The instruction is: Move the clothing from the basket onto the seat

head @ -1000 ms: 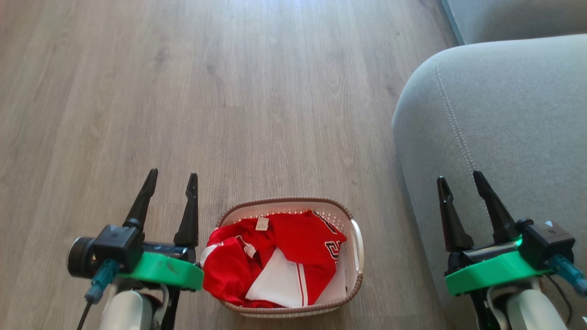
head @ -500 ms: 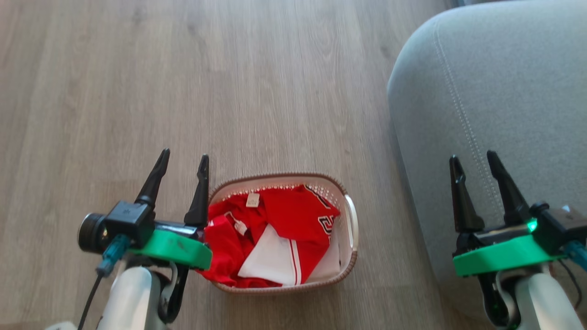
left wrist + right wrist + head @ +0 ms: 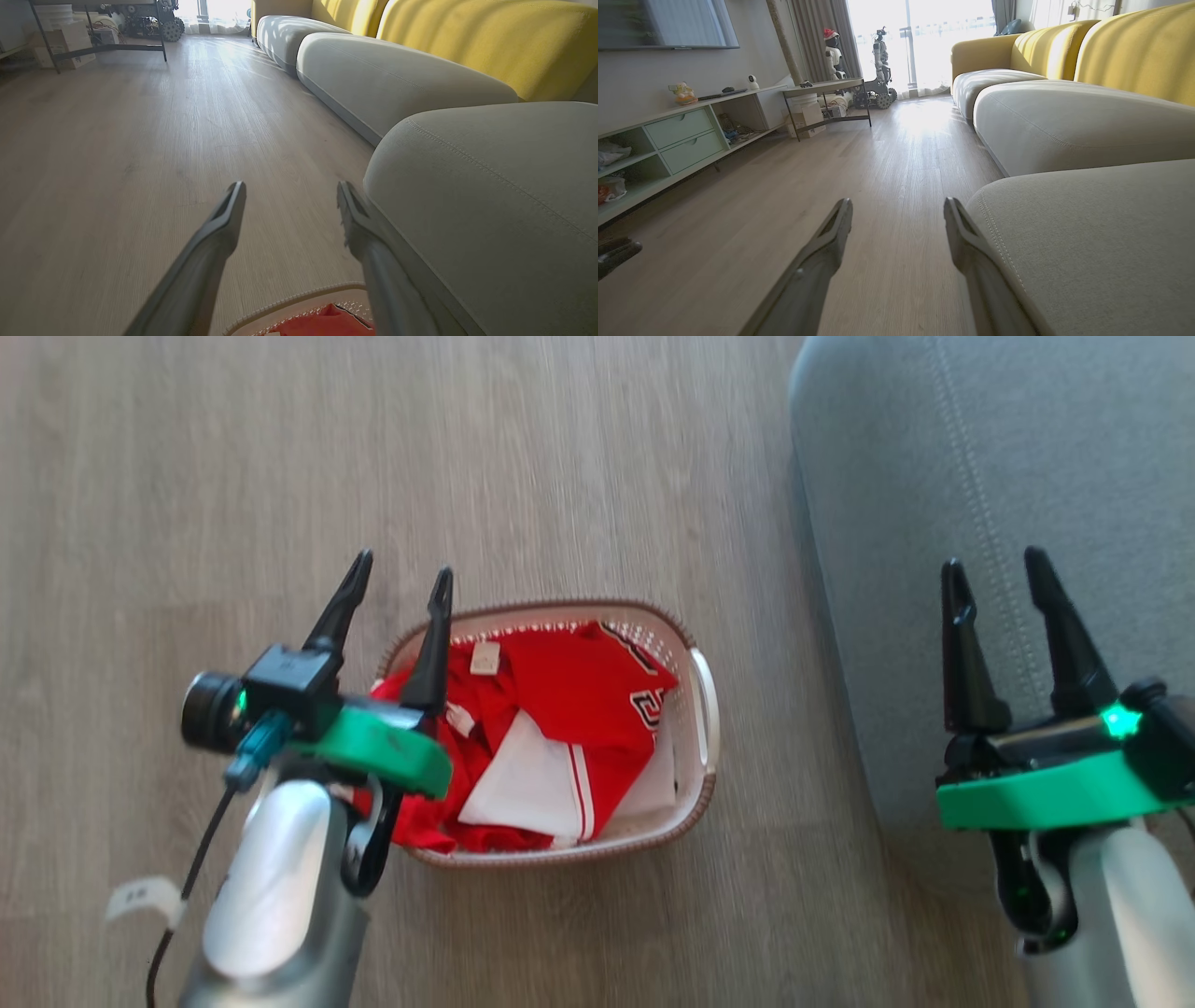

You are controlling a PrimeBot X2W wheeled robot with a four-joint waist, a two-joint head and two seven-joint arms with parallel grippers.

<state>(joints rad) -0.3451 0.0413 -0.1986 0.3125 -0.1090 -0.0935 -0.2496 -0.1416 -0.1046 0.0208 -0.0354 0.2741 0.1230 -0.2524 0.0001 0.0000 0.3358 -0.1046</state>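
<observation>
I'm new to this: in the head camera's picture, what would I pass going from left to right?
White cable tag, pale left forearm, cream basket holding the red clothing, grey seat.

Clothing (image 3: 560, 686): red garments with white panels, crumpled, heaped inside the basket (image 3: 560, 606). Basket: cream, perforated walls, brown woven rim, upright on the floor (image 3: 607, 476), near the seat (image 3: 934, 448). Seat: grey fabric cushion, pale stitching.

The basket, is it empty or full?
Full: crumpled red and white clothing fills the basket, heaped to its rim.
</observation>
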